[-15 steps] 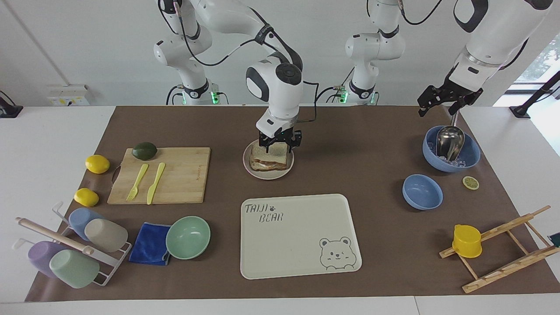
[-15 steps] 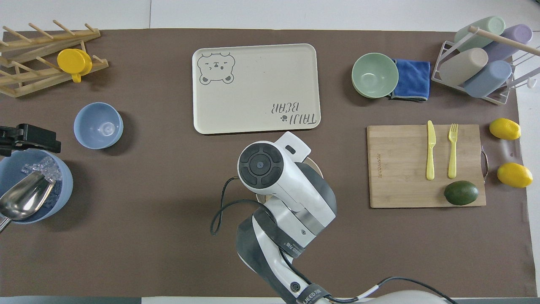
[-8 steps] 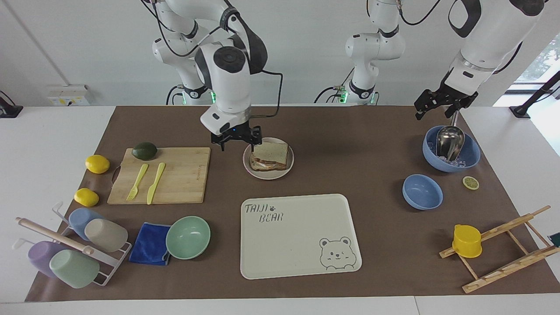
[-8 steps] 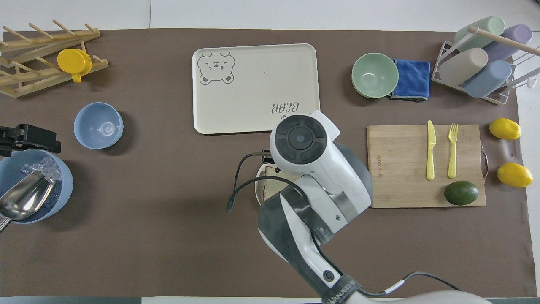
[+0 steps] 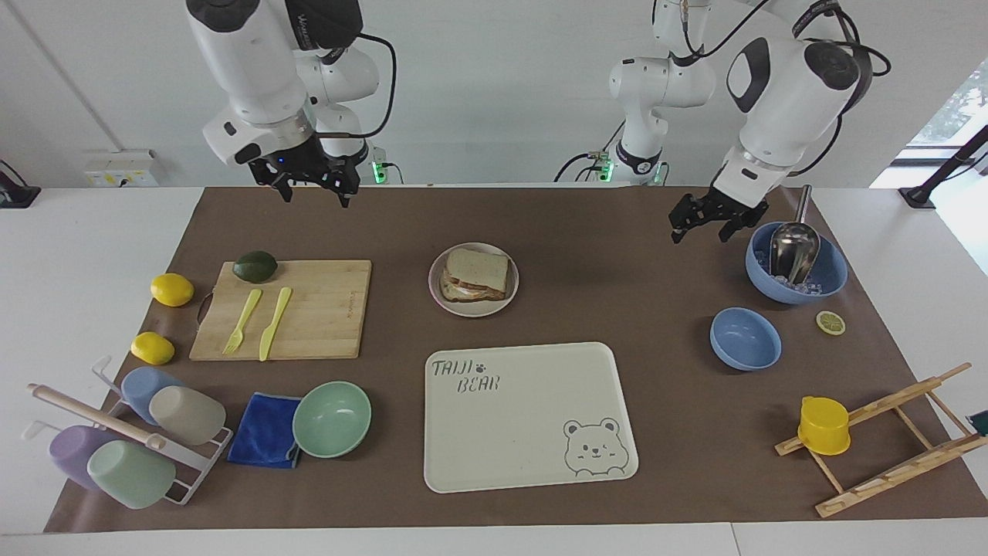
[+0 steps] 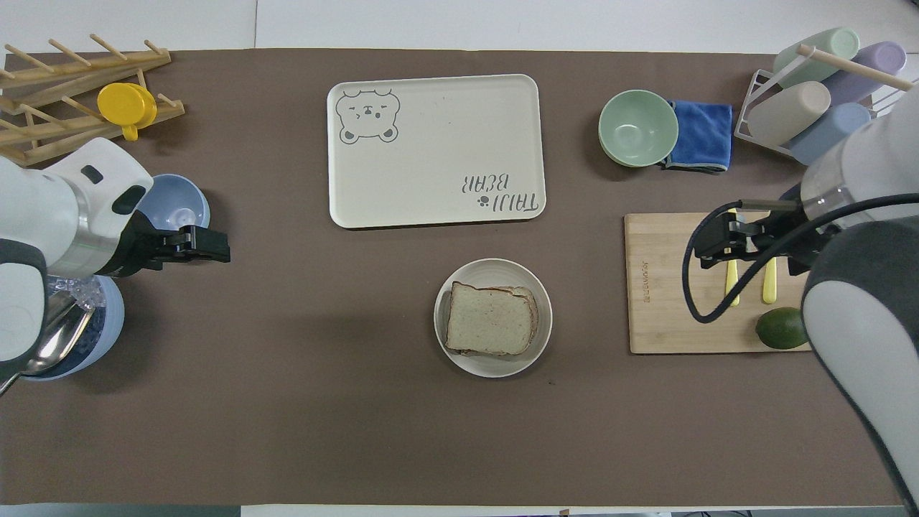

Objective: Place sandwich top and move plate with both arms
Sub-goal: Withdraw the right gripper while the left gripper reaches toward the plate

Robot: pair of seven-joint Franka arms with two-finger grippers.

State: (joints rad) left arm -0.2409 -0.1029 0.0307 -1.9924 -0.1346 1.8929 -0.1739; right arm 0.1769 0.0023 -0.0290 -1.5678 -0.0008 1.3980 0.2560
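Observation:
The sandwich top (image 5: 478,269) lies flat on the stacked sandwich on the plate (image 5: 472,310) in the middle of the mat. It also shows in the overhead view (image 6: 490,327), on the plate (image 6: 495,269). My right gripper (image 5: 312,191) is open and empty. It is raised high, clear of the plate, and in the overhead view (image 6: 711,240) it is over the cutting board. My left gripper (image 5: 701,228) is open and empty. It hangs over the mat beside the ice bowl, and also shows in the overhead view (image 6: 212,246).
The cream bear tray (image 5: 529,417) lies farther from the robots than the plate. A cutting board (image 5: 285,309) with fork, knife and avocado is at the right arm's end. A blue bowl with ice and a scoop (image 5: 795,262) and a small blue bowl (image 5: 745,338) are at the left arm's end.
My right gripper let go of the sandwich top, rose and swung away toward the right arm's end. My left gripper moved down from the ice bowl's rim toward the table's middle.

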